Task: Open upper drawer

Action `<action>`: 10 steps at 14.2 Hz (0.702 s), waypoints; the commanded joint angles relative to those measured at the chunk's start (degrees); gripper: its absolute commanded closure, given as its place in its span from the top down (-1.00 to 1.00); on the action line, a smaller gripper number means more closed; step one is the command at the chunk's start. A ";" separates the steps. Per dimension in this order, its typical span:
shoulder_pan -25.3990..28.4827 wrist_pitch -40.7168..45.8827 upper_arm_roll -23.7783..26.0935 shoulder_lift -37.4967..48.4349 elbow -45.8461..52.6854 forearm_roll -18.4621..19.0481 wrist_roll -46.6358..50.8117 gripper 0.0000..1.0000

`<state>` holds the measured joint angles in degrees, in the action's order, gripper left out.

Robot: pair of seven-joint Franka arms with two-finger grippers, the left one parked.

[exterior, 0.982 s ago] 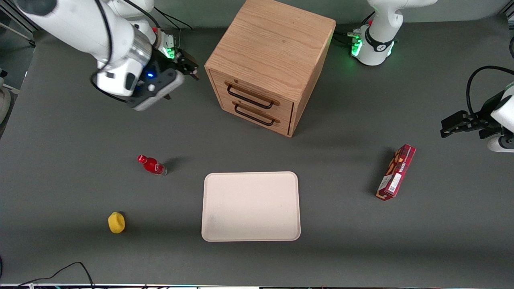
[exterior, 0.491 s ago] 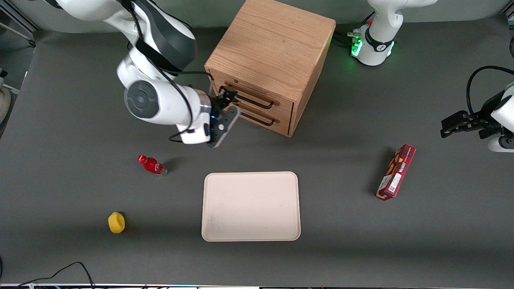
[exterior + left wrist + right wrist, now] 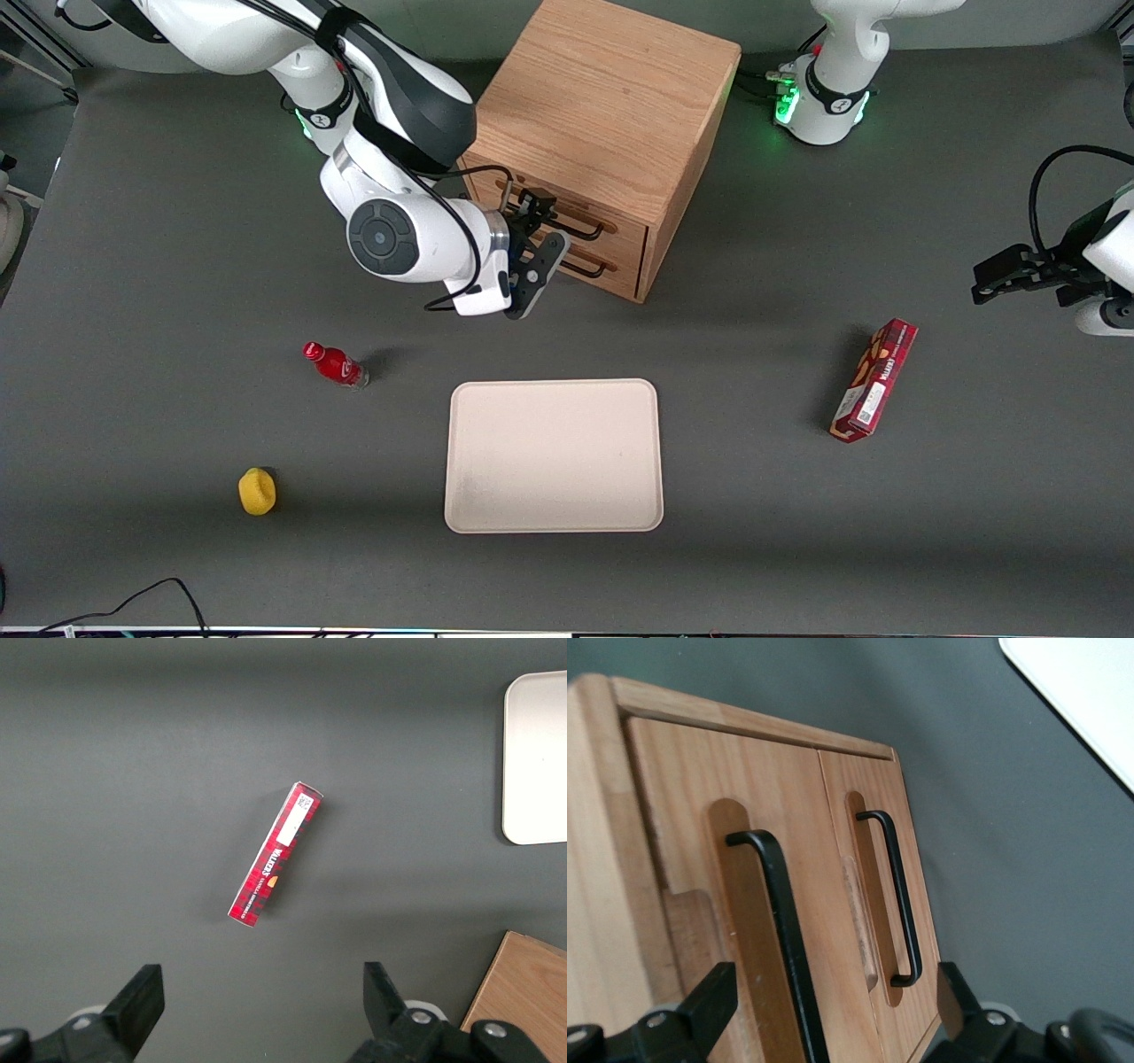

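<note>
The oak cabinet (image 3: 602,97) stands at the back of the table. Its upper drawer (image 3: 627,237) is closed, with its long black handle (image 3: 580,232) above the lower drawer's handle (image 3: 567,263). My right gripper (image 3: 542,223) is in front of the drawer fronts, at the upper handle's end nearer the working arm. In the right wrist view the upper drawer (image 3: 682,859) and its handle (image 3: 780,921) are close up, and the handle runs between the open fingers of the gripper (image 3: 830,1028) without contact. The lower handle (image 3: 899,904) lies beside it.
A cream tray (image 3: 554,456) lies nearer the front camera than the cabinet. A red bottle (image 3: 337,364) and a yellow object (image 3: 257,491) are toward the working arm's end. A red box (image 3: 874,380) lies toward the parked arm's end, also in the left wrist view (image 3: 275,854).
My right arm swung from the working arm's end of the table to the cabinet's front. The gripper has closed in on the upper handle. The drawers have not moved.
</note>
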<state>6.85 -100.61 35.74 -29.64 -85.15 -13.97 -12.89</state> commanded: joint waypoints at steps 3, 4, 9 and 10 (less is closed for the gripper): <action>-0.26 -2.39 0.56 -0.33 -2.03 -0.18 -0.91 1.00; -0.17 -3.00 0.56 -0.33 -2.82 -0.18 -0.90 1.00; -0.17 -6.34 1.18 -0.15 -5.72 -0.18 -0.90 1.00; -0.17 -6.61 1.26 -0.24 -5.81 -0.09 -0.90 1.00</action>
<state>6.93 -105.77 36.53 -30.14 -89.97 -13.97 -12.90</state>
